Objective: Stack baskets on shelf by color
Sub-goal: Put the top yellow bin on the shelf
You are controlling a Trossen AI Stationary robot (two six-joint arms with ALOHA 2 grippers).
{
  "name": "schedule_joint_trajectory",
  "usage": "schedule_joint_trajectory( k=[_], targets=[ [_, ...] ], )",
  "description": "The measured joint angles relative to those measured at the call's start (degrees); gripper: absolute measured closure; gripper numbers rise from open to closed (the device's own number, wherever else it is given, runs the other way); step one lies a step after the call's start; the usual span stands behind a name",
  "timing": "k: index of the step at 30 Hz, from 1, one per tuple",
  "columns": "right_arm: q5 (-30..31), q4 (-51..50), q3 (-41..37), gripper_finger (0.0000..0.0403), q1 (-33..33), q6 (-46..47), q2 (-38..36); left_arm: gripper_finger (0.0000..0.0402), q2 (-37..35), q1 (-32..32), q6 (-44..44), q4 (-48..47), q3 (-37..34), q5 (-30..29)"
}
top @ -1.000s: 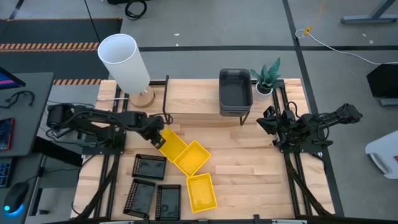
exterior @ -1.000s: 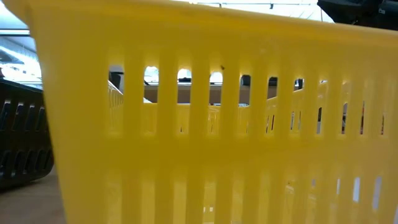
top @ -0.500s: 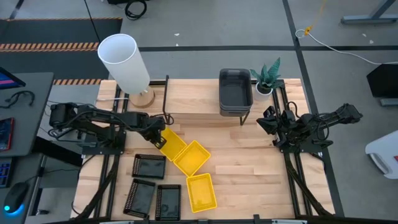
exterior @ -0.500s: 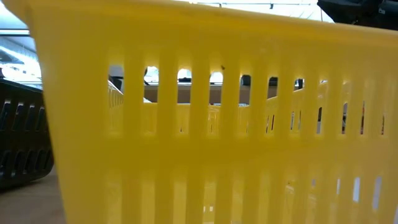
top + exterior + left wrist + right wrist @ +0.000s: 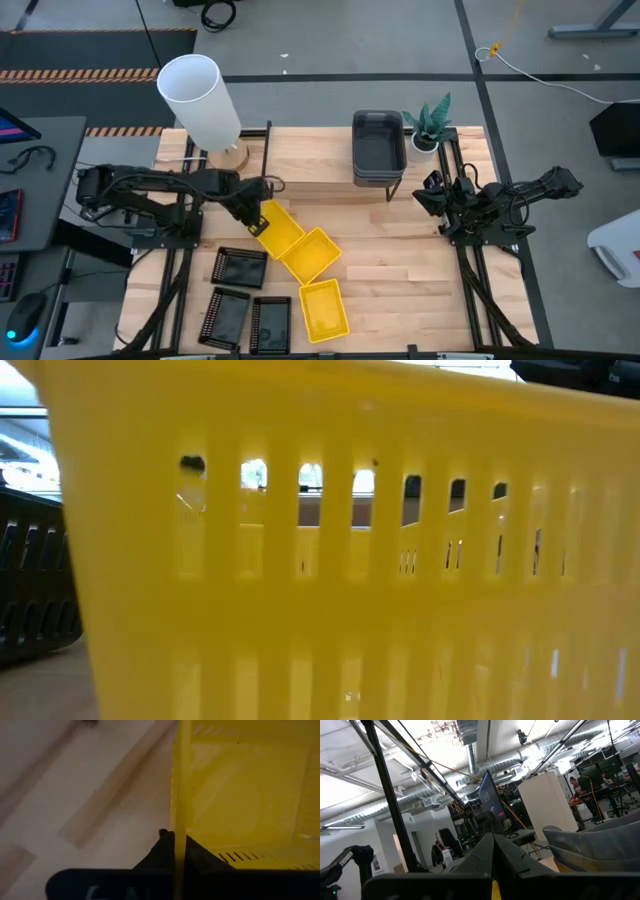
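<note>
Though partly hidden, left hand (image 5: 254, 221) pinches yellow basket (image 5: 277, 229) rim, prob. lifted.

I work in an open industrial lab: bare ceiling ducts (image 5: 470, 750) overhead, monitors (image 5: 492, 800) on crowded benches, people (image 5: 439, 852) at far desks, taped concrete floor (image 5: 300, 95) around my table (image 5: 400, 270).

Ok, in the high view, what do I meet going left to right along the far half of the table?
White lamp → left claw shut on a yellow basket → grey baskets on the shelf → potted plant → right claw.
</note>
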Motion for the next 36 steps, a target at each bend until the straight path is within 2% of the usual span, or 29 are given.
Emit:
schedule_joint_trajectory(
  k=[6,12,17,24,28,36],
  targets=[
    [0.0,-0.05,-0.02,0.0386,0.0,0.01,0.02,0.0398,-0.02,1.41,6.92,-7.89,13.24,2.68],
    [0.0,-0.02,-0.02,0.0386,0.0,0.02,0.02,0.0398,1.64,4.1,12.84,-8.27,25.79,7.2],
    [0.0,-0.01,0.0,0.0386,0.02,0.0,0.02,0.0398,6.89,8.78,20.03,-10.47,37.4,5.29],
    [0.0,-0.01,0.01,0.0386,0.02,0.02,0.02,0.0399,17.66,15.99,32.56,-22.81,51.83,4.9],
    [0.0,-0.03,-0.02,0.0386,0.0,-0.01,0.02,0.0399,22.87,18.62,39.94,-27.33,56.29,4.21],
    [0.0,-0.01,0.0,0.0386,0.02,0.0,0.02,0.0399,28.1,22.65,52.25,-29.88,57.92,-4.17]
  ],
)
